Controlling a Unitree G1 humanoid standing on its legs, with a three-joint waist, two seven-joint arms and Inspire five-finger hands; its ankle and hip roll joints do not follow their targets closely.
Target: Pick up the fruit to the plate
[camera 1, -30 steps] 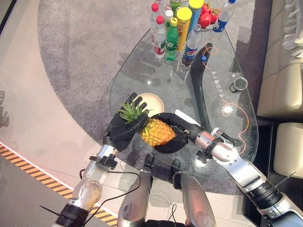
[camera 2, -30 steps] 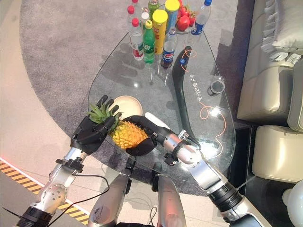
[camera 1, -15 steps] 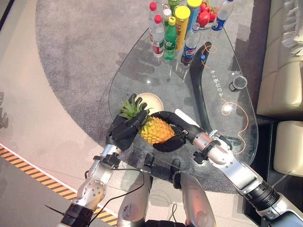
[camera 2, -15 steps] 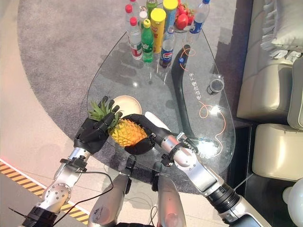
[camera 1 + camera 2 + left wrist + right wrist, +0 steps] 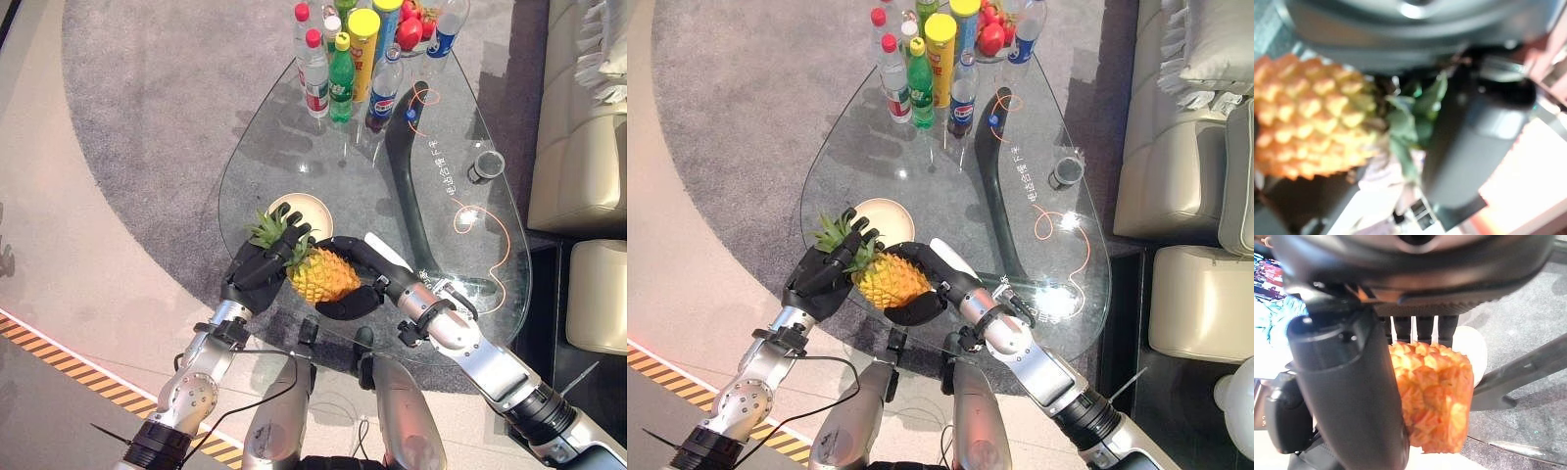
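Observation:
A yellow pineapple (image 5: 323,277) with a green crown is held in my right hand, just above the near edge of the glass table (image 5: 284,137). My left hand (image 5: 253,276) is closing its fingers over the leafy crown. My right hand (image 5: 372,272) cups the fruit's body from the other side, fingers wrapped over it. The right wrist view has the pineapple (image 5: 1432,396) against the fingers, and the left wrist view has its crown end (image 5: 1308,112) by the thumb. A cream plate (image 5: 312,210) lies on the glass just beyond the crown, with nothing on it.
Several bottles (image 5: 340,69) and red fruit (image 5: 409,34) stand at the table's far end. A small dark cup (image 5: 485,166) sits at the right. A beige sofa (image 5: 578,117) runs along the right side. Grey carpet lies under the table.
The whole view has shifted a little, so the camera moved. My right hand keeps hold of the pineapple at about the same place beside the plate, while my left closes on its crown.

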